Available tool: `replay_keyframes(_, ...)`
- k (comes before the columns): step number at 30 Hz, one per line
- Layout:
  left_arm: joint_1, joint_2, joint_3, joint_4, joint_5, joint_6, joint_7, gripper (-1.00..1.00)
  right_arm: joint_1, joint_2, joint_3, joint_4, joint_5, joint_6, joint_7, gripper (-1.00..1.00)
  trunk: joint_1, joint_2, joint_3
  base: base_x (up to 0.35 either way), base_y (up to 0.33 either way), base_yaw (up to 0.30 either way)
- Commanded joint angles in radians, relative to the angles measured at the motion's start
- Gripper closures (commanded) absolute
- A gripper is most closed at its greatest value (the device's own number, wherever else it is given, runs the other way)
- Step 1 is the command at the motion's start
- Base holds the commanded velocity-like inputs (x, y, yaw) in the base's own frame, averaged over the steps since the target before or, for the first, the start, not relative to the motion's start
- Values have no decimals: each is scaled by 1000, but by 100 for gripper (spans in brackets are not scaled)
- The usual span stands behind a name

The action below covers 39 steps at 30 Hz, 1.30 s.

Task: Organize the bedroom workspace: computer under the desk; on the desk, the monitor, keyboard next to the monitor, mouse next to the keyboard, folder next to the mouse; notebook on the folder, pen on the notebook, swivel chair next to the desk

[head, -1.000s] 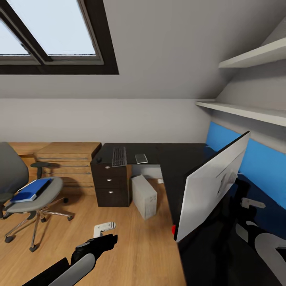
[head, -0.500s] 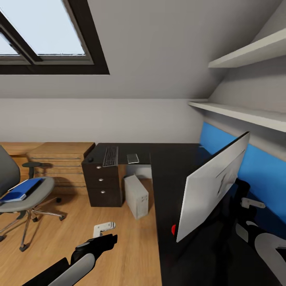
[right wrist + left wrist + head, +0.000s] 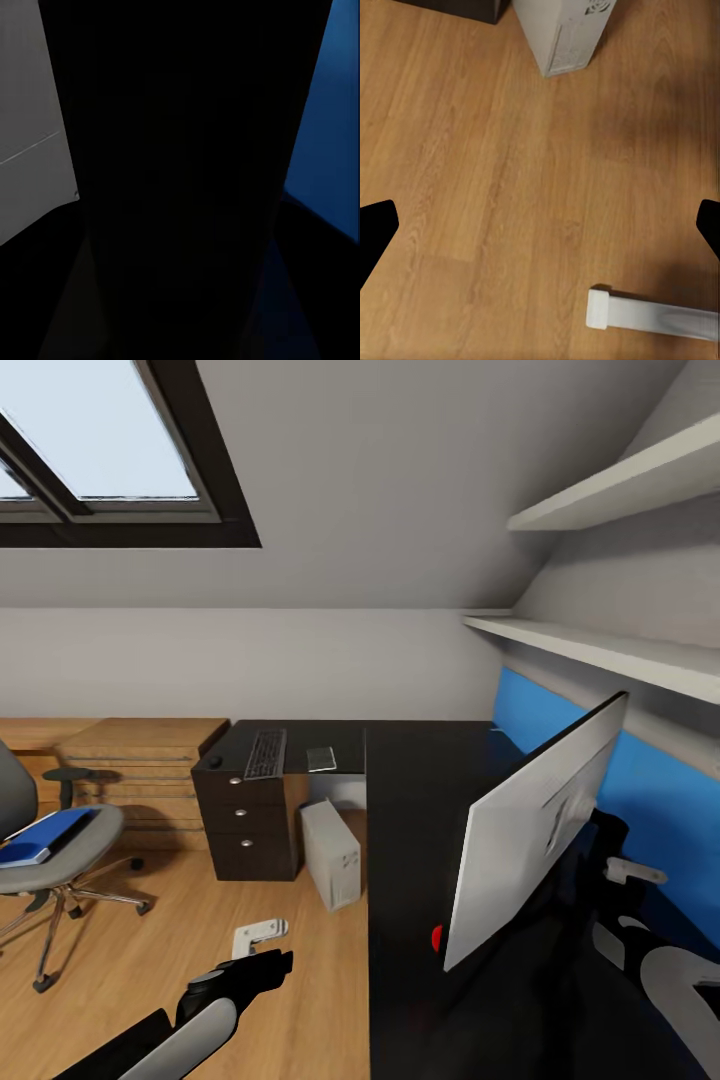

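The monitor (image 3: 530, 830) hangs tilted over the black desk (image 3: 410, 810), its white back toward me. My right gripper is behind it, shut on its dark stand (image 3: 180, 180). At the desk's far end lie the keyboard (image 3: 265, 753), the dark mouse (image 3: 213, 762) and a flat grey notebook (image 3: 321, 759). The white computer (image 3: 332, 853) stands on the floor beside the drawers; it is also in the left wrist view (image 3: 562, 34). The blue folder (image 3: 45, 835) rests on the swivel chair (image 3: 70, 850). My left gripper (image 3: 268, 966) (image 3: 540, 232) is open over the floor.
A dark drawer unit (image 3: 245, 825) supports the desk's far end. Wooden chests of drawers run along the back wall. Two white shelves (image 3: 600, 650) jut out above the desk's blue back panel (image 3: 650, 780). A small red thing (image 3: 437, 937) lies by the monitor's lower corner.
The whole view has shifted: chair, drawers and computer slid left in the picture as the camera moved. The monitor and both arms kept their places in view, carried along.
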Motion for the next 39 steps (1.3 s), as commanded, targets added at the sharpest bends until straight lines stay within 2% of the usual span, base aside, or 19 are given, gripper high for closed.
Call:
replay_keyframes(1,-1,1,-2,-2,3,3,6,-100,-1,0,25,2,-23,-5,-4,100,0,-1,-1,0,-229,0)
replay_keyframes(22,-1,1,0,4,4,3,6,-100,-1,0,25,2,-21,-4,-4,100,0,-1,-1,0,-93,0)
replay_keyframes(39,-1,1,0,11,5,3,6,-100,-1,0,25,2,-21,-4,-4,100,0,-1,-1,42,-5,0)
